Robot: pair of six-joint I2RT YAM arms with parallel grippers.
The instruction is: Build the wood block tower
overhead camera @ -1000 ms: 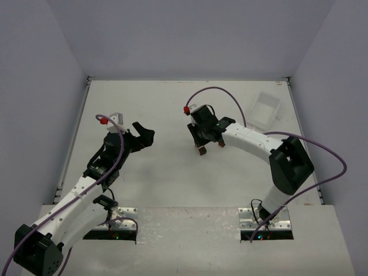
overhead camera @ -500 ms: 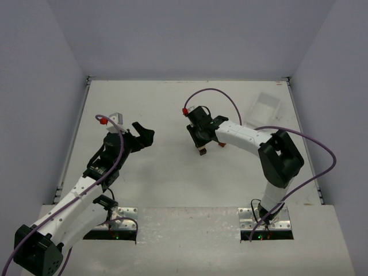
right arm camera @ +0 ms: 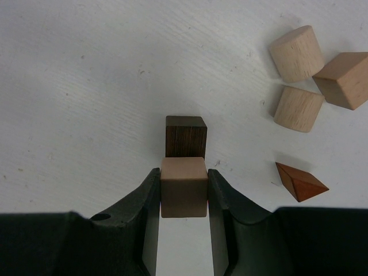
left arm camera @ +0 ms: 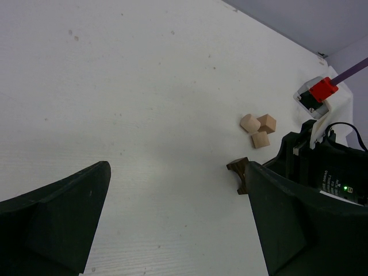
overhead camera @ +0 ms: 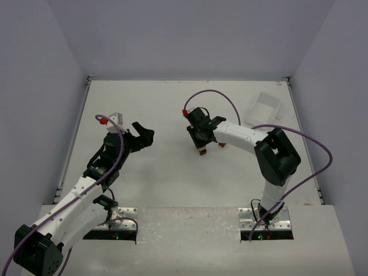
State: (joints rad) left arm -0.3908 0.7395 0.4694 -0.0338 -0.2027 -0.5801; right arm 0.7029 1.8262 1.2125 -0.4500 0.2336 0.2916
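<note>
Right wrist view: the right gripper (right arm camera: 184, 172) pinches a pale tan cube (right arm camera: 184, 191) between its jaws. A dark brown block (right arm camera: 186, 136) sits just beyond the fingertips; contact between the two cannot be determined. Three pale blocks (right arm camera: 299, 54) and a reddish-brown wedge (right arm camera: 299, 182) lie right of the jaws. Since one second ago the right arm (overhead camera: 276, 155) has folded leftward. The left gripper (left arm camera: 178, 169) remains spread wide. From above, the right gripper partly hides the cube.

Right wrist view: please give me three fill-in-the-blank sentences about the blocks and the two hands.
1. The right hand holds a tan cube close to a ____ brown cube.
2. The left hand stands ____, holding nothing.
3. Near the reddish-brown wedge lie ____ pale cylinders.
Missing words: dark, open, two.
</note>
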